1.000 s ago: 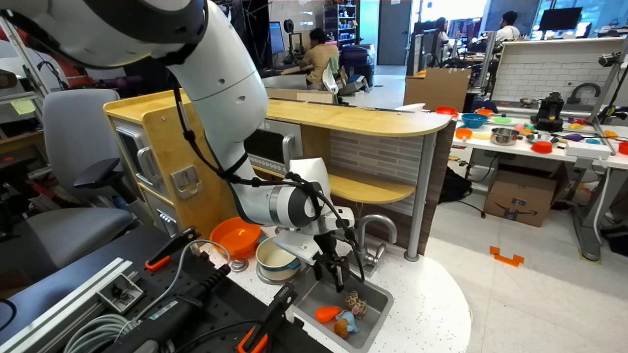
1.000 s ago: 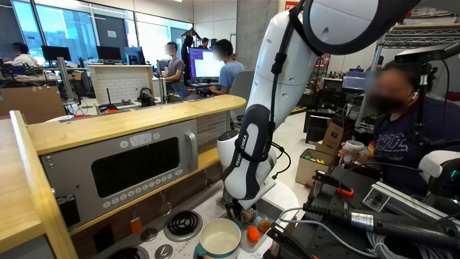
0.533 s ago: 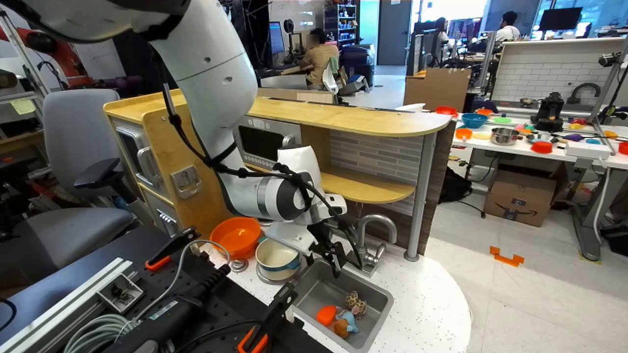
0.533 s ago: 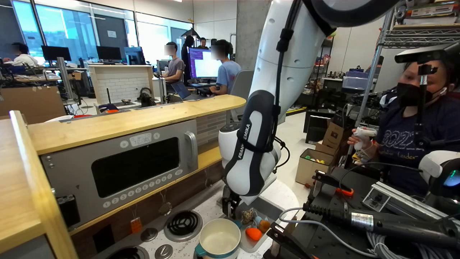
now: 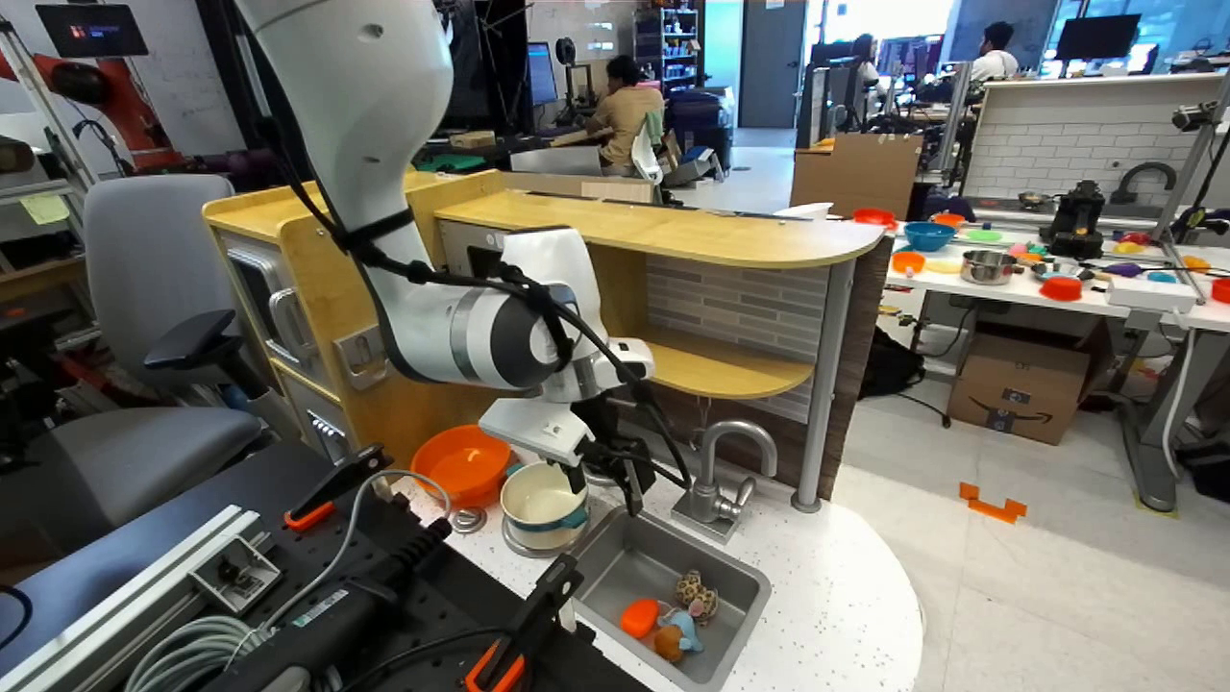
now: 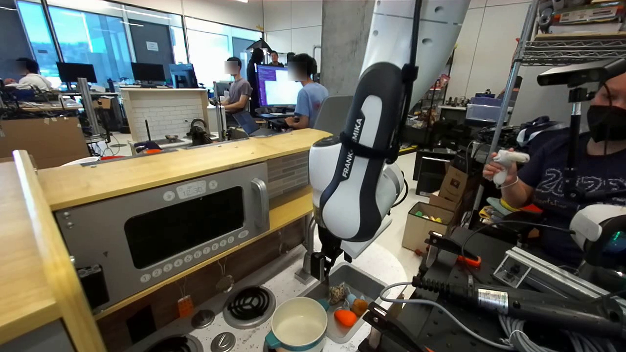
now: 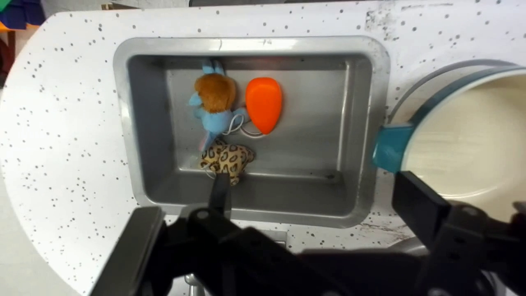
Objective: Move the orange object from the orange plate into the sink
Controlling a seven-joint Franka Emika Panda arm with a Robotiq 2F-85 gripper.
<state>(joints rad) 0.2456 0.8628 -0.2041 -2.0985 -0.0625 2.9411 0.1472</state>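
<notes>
The orange object (image 7: 264, 105), smooth and tapering to a point, lies on the floor of the grey sink (image 7: 287, 213). It also shows in the sink in both exterior views (image 5: 639, 618) (image 6: 345, 318). The orange plate (image 5: 463, 465), round and bowl-like, stands beyond the pot in an exterior view, with nothing seen inside it. It is out of the wrist view. My gripper (image 7: 313, 187) is open and empty, with its fingers wide apart. It hangs above the sink's faucet-side edge near the pot, apart from the orange object, and shows in both exterior views (image 5: 607, 492) (image 6: 333, 268).
A blue plush toy with brown fur (image 7: 215, 94) and a leopard-spotted toy (image 7: 228, 158) lie in the sink. A cream pot with teal handles (image 7: 468, 135) stands beside it. The grey faucet (image 5: 730, 452) rises behind. A wooden shelf (image 5: 730, 370) overhangs the counter.
My gripper has risen out of the sink and drawn back toward the pot and the shelf. The orange object has rocked slightly in the sink and then lies still.
</notes>
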